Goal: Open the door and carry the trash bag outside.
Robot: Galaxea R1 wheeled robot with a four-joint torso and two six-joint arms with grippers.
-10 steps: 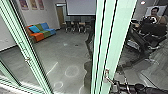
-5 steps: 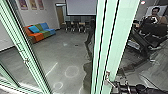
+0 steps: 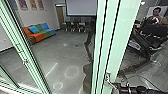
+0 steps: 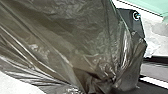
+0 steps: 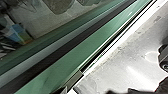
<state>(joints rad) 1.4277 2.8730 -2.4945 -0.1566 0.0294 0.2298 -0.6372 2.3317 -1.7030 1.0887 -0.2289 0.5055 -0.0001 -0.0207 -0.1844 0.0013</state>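
The pale green door frame (image 3: 112, 42) stands upright right of centre in the head view, with a metal lever handle (image 3: 108, 78) low on it. My dark right gripper (image 3: 118, 87) is close beside this handle; I cannot tell whether they touch. A dark, translucent trash bag (image 4: 67, 37) shows large in the left wrist view. Its plastic bunches into tight folds at my left gripper (image 4: 100, 86), which is shut on it. In the right wrist view a green frame member (image 5: 82, 50) runs diagonally.
Another green frame (image 3: 27, 53) with a handle stands at the left. Between the frames lies grey floor (image 3: 60, 55), with a colourful sofa (image 3: 37, 32) and chairs (image 3: 72, 26) farther back. A person (image 3: 155, 17) is at the upper right, behind the right frame.
The head view has come slightly closer to the doorway: the near frames spread outward while the sofa keeps its place. The right frame's handle sits a little lower.
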